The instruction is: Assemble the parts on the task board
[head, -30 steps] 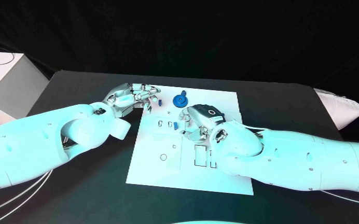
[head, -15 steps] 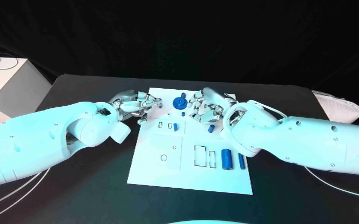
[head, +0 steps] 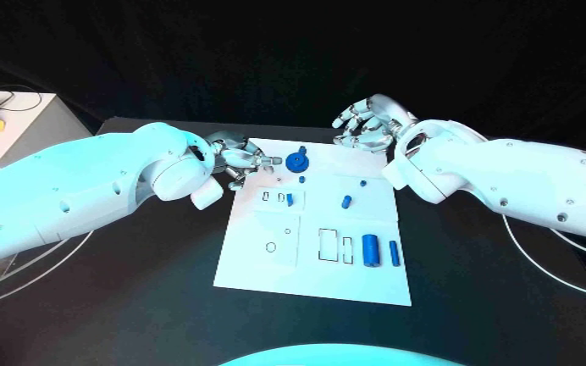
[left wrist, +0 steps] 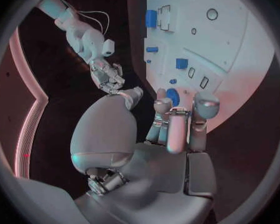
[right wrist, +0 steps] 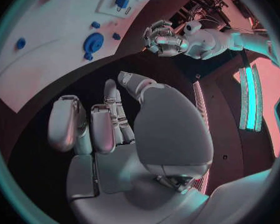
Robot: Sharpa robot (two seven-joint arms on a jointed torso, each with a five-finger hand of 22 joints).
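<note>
You are looking at the task board [head: 257, 252], a white plate lying mid-table. Your left hand [head: 235, 165] is hovering at its far left corner, fingers curled in and holding nothing. Your right hand [head: 370, 123] is hanging beyond the far edge, fingers spread and empty. A blue gear [head: 295, 163] is sitting near the far edge; a blue block [head: 370, 246] and blue cylinder [head: 395, 253] are lying loose beside empty rectangular slots [head: 328, 245]. Most assembly appears to be waiting.
</note>
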